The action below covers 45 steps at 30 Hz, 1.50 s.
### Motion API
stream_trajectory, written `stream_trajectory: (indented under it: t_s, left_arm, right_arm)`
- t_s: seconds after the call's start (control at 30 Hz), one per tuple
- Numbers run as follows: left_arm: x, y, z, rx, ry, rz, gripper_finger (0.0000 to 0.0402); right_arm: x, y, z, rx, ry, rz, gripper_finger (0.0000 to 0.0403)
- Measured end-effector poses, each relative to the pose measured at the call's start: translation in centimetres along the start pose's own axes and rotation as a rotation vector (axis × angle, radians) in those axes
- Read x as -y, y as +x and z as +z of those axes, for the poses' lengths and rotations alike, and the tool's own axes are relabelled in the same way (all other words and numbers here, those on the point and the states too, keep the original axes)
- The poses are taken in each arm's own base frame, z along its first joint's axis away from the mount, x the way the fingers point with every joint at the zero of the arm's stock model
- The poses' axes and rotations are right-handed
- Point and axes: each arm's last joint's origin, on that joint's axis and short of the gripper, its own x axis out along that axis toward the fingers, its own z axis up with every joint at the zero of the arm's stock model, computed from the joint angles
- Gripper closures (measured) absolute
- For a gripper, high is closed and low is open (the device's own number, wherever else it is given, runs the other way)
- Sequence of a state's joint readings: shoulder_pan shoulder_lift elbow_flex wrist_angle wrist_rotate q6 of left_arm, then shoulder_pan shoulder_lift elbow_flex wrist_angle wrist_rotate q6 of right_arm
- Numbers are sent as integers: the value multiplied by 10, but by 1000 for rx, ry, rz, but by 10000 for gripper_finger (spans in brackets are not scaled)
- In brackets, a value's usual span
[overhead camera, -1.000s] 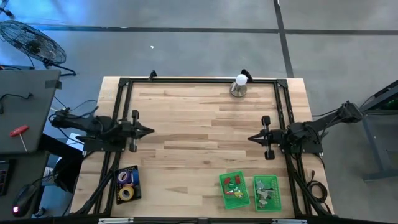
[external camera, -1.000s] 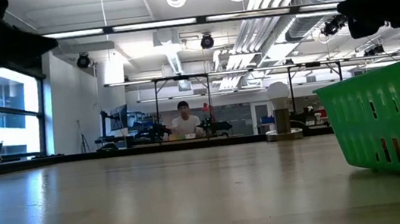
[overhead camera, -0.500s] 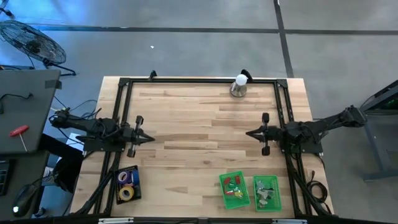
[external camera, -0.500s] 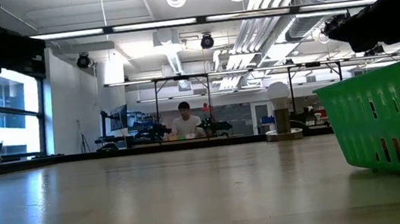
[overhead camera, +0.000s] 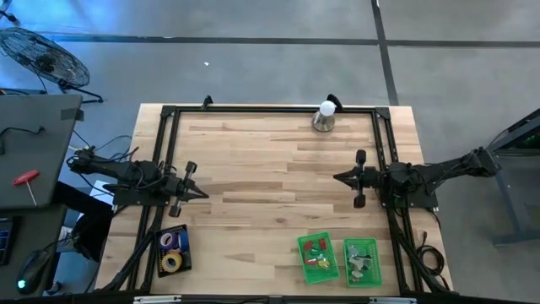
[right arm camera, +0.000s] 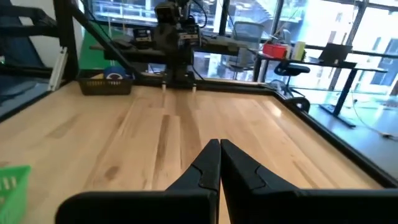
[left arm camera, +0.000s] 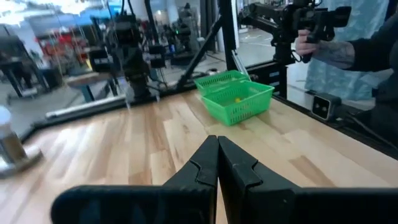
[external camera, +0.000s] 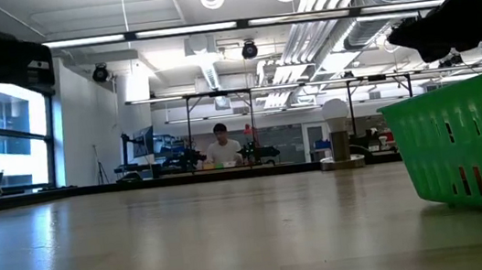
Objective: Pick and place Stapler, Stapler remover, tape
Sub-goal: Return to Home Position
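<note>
Lower left: black bin (overhead camera: pixel 159 253) holding tape rolls (overhead camera: pixel 172 262), lying flat. Lower right: left green bin (overhead camera: pixel 300 257) with stapler (overhead camera: pixel 318 263), right green bin (overhead camera: pixel 377 262) with staple remover (overhead camera: pixel 361 263). Left pincer (overhead camera: pixel 202 193) and right pincer (overhead camera: pixel 337 178) closed, empty.

Two dark arms stretch out level toward each other, the left gripper (overhead camera: pixel 201 193) and the right gripper (overhead camera: pixel 337 177) nose to nose but well apart, each pair of fingers (left arm camera: pixel 200 167) pressed tightly together.
</note>
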State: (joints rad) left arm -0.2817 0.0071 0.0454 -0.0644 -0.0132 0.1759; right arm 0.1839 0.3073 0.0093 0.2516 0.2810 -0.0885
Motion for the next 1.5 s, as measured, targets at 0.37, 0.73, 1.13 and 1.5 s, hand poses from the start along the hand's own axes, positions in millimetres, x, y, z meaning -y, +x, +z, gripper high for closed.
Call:
stream_trajectory:
  t_s: [0.37, 0.73, 1.13, 1.5]
  left_arm:
    - [0, 1, -1, 14, 57, -5, 402]
    - [1, 1, -2, 14, -29, -16, 402]
    - [1, 1, -2, 13, -97, -23, 401]
    - [0, 1, -2, 11, -16, 7, 401]
  right_arm:
    - [3, -4, 13, 139, -40, 12, 403]
    - [5, -11, 13, 156, -54, 5, 403]
    - [10, -12, 12, 138, 92, -141, 403]
    - [9, -11, 11, 124, 102, -138, 403]
